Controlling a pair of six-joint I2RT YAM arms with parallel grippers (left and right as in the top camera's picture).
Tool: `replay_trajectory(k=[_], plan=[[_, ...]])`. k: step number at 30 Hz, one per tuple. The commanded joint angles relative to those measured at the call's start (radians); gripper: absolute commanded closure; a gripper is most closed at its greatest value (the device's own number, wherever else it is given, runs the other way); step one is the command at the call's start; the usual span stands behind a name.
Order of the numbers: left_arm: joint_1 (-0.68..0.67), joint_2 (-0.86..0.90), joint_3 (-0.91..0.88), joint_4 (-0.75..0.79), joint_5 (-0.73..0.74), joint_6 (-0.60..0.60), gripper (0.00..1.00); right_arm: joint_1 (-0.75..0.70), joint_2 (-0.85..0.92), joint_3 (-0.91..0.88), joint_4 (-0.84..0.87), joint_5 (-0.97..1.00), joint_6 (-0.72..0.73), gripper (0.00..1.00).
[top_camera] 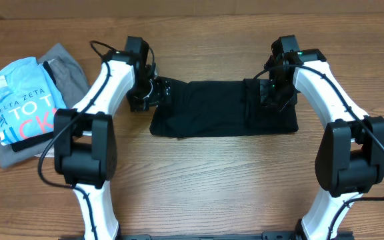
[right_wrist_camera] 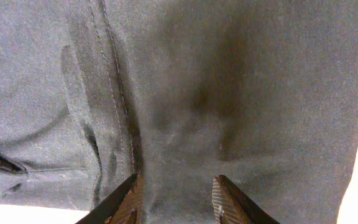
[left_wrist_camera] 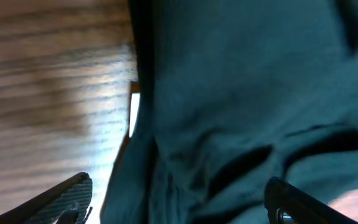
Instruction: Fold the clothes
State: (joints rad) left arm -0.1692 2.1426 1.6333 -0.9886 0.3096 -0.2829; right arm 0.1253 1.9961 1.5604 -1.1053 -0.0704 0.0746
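Left gripper spread wide over left end of shirt, cloth edge beside bare worktop. Right gripper narrowly parted on right end, cloth flat beneath, nothing pinched. Open worktop on both long sides of shirt. Clothes pile far left, well apart. Shirt plain black, folded into flat band mid-worktop, lightly creased.

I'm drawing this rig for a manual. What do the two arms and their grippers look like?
Both the left arm and right arm have rounded white shells, blocky black joint housings and thin black cables looping alongside. The left gripper and right gripper are black, with ribbed fingers. No lettering is legible.
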Motion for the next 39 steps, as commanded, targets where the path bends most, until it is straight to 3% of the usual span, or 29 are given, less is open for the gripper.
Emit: replay_trajectory(k=[1, 6, 11, 14, 16, 18, 21, 29, 39], plan=[[-0.002, 0.068, 0.004, 0.014, 0.010, 0.029, 0.09, 0.003, -0.034, 0.011, -0.001, 0.010, 0.005, 0.60], [-0.003, 0.133, 0.004, 0.032, 0.101, 0.037, 0.14, 0.003, -0.034, 0.011, 0.000, 0.010, 0.005, 0.60], [-0.017, 0.168, 0.004, 0.028, 0.145, 0.058, 0.39, 0.003, -0.034, 0.011, 0.000, 0.010, 0.005, 0.60], [-0.031, 0.171, 0.004, 0.024, 0.145, 0.084, 0.44, 0.003, -0.034, 0.011, 0.000, 0.026, 0.005, 0.59], [-0.034, 0.170, 0.005, 0.024, 0.143, 0.108, 0.58, 0.003, -0.034, 0.011, -0.003, 0.056, 0.005, 0.59], [-0.032, 0.170, 0.006, 0.018, 0.142, 0.123, 0.79, 0.002, -0.034, 0.011, -0.010, 0.080, 0.010, 0.59], [-0.008, 0.167, 0.010, -0.009, 0.117, 0.123, 0.95, -0.011, -0.035, 0.012, -0.016, 0.115, 0.035, 0.59], [0.137, 0.165, 0.180, -0.228, -0.060, 0.124, 0.96, -0.116, -0.038, 0.018, -0.027, 0.114, 0.048, 0.59], [0.265, 0.165, 0.612, -0.537, 0.005, 0.100, 0.95, -0.183, -0.038, 0.016, -0.053, 0.114, 0.030, 0.59]])
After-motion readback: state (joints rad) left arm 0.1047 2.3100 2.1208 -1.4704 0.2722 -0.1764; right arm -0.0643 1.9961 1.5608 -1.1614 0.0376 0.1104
